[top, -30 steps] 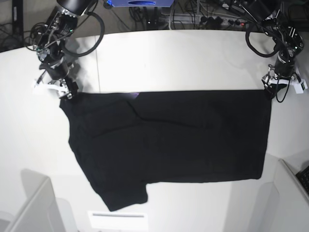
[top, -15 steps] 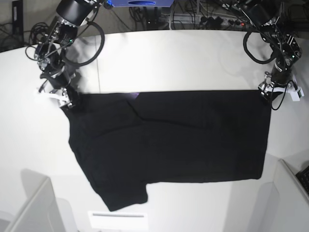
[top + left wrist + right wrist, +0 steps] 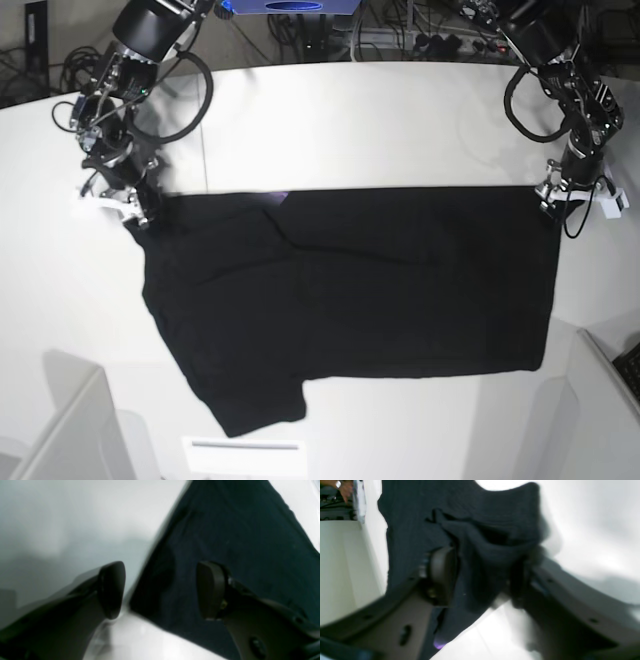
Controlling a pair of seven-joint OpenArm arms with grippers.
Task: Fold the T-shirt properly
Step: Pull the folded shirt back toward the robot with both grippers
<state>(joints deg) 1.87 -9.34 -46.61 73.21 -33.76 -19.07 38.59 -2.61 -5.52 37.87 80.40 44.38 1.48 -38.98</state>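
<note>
Two end effectors at T-shirt point(image 3: 380, 285) top corners, table point(image 3: 400, 120) beyond.

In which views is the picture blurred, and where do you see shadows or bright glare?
Left wrist view: soft focus, the T-shirt edge smeared, grey finger shadows on the table. Right wrist view: strong motion blur on the right gripper and bunched cloth, with a washed-out white patch above. Base view: sharp and evenly lit, curved at the edges; the shirt shows almost no detail.

1 T-shirt point(image 3: 380, 280), 1 table point(image 3: 380, 120), 2 pincers: left point(image 3: 556, 203), right point(image 3: 138, 209).
</note>
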